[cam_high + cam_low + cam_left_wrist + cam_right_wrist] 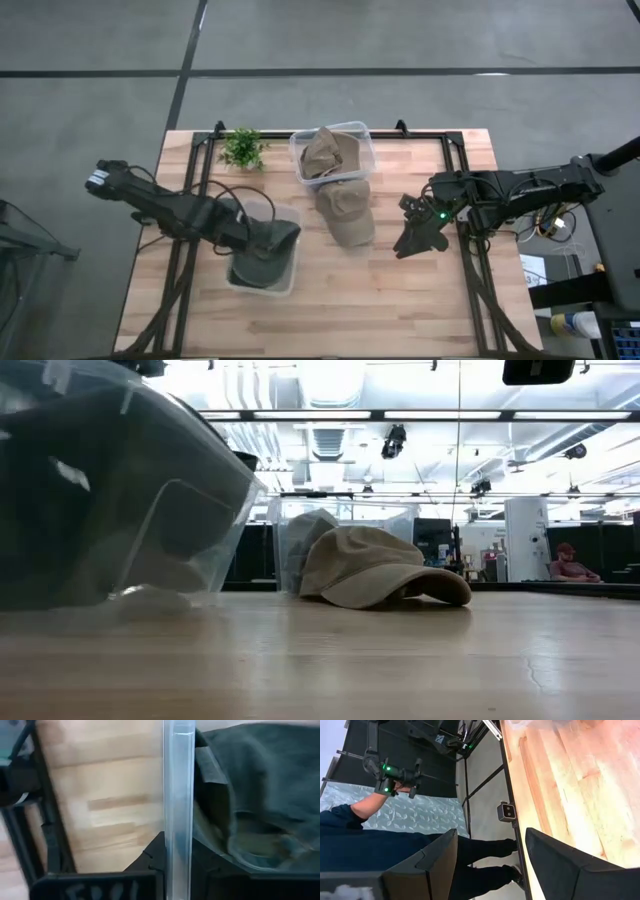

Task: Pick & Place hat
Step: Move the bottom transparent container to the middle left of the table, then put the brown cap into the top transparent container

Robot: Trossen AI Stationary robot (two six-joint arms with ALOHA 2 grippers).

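The wooden tabletop (330, 290) is seen with bare boards along its near edge and between the two arms, while a clear bin (333, 152) holding a tan hat sits at the far edge beside a small green plant (242, 148), and a second tan hat (347, 212) lies on the boards just in front of that bin. A second clear bin (264, 262) at the left holds a dark hat (260, 795), over whose wall the left tool (272, 240) is placed, apparently clenched on the bin wall, though the grip itself is poorly shown. The right tool (413, 240) is held released above open boards just right of the tan hat, apart from it.
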